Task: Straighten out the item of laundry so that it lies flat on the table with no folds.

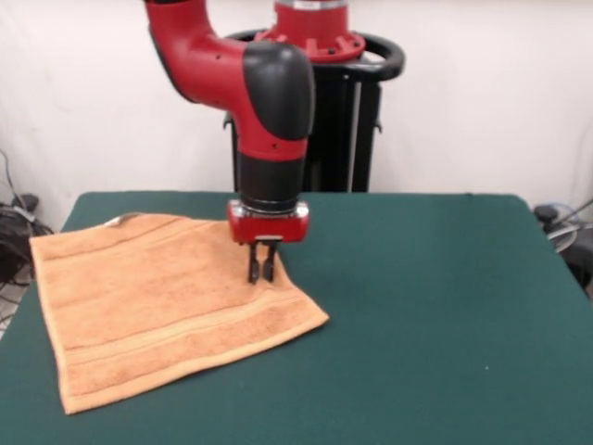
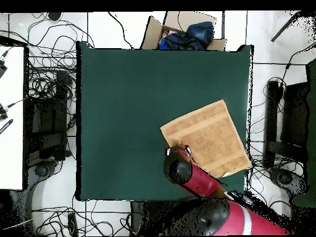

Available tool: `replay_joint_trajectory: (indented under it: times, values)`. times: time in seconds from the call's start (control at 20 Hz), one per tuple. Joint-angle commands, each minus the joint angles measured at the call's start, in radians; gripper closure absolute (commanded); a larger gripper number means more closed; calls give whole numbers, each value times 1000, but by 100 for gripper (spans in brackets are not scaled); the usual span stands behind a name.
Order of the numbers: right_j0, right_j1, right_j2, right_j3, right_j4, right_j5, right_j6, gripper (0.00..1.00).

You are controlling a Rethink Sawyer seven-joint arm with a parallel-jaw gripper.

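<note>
Front view — gripper [image 1: 260, 271] (fingers close) over towel [image 1: 157, 297]

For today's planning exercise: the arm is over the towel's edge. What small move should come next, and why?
Probably keep hold of the towel and drag it to the right in the front view. The towel doesn't look fully spread on the table yet, and the gripper hangs low at its edge with fingers close together, so a sideways drag might straighten it.

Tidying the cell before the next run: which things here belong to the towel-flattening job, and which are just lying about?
Job: towel, green table, gripper.
Lying about: cardboard box holding blue cloth, floor cables.
</note>
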Motion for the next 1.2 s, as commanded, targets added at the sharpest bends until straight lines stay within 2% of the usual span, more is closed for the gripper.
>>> replay_joint_trajectory:
  times: [0.05, 0.4, 0.8, 1.2]
  values:
    - [96, 25, 59, 82, 90, 38, 374, 100]
    - [172, -7, 62, 108, 143, 19, 457, 100]
    - [253, -5, 68, 111, 192, -13, 544, 100]
    - [308, 2, 74, 125, 197, -51, 634, 100]
